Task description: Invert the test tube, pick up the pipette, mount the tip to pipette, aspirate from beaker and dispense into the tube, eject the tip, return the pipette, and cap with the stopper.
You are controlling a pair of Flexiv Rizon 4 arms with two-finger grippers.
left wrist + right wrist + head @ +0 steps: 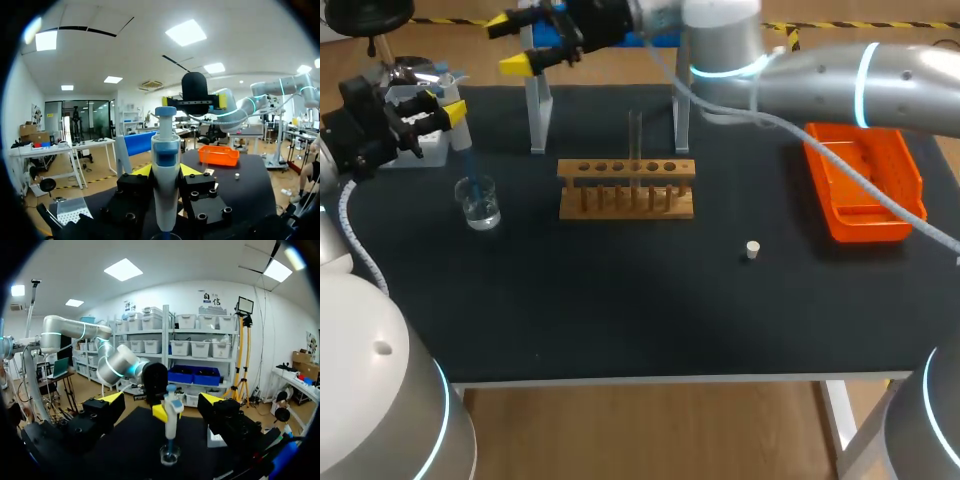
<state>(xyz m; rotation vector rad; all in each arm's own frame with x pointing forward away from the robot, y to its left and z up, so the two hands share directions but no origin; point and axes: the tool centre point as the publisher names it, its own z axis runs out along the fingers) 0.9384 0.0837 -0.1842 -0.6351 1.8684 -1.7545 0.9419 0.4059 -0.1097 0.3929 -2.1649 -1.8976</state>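
At the left of the black desk (620, 320), the left gripper (440, 107) was clenched on the white-and-blue pipette (165, 165), its fingers against the body from both sides. The pipette stood over the small clear glass beaker (480, 203). Its long axis ran close to upright, blue plunger end up and the thin blue tip pointing down into the beaker.

This looked like the aspirating step. Doing it well would mean holding the tip under the liquid without pressing the glass, drawing steadily, then lifting straight up until the tip clears the rim before any sideways travel.

Further along and well above the desk's back edge, the right gripper (510, 45) hung released and empty, fingers wide apart.

In the middle, the wooden test tube rack (626, 190) held the clear glass test tube (635, 140) upright, mouth up, ready to receive the liquid. The small white stopper (752, 250) lay alone on the desk to the right of it, and the orange plastic tray (865, 185) sat at the far right.
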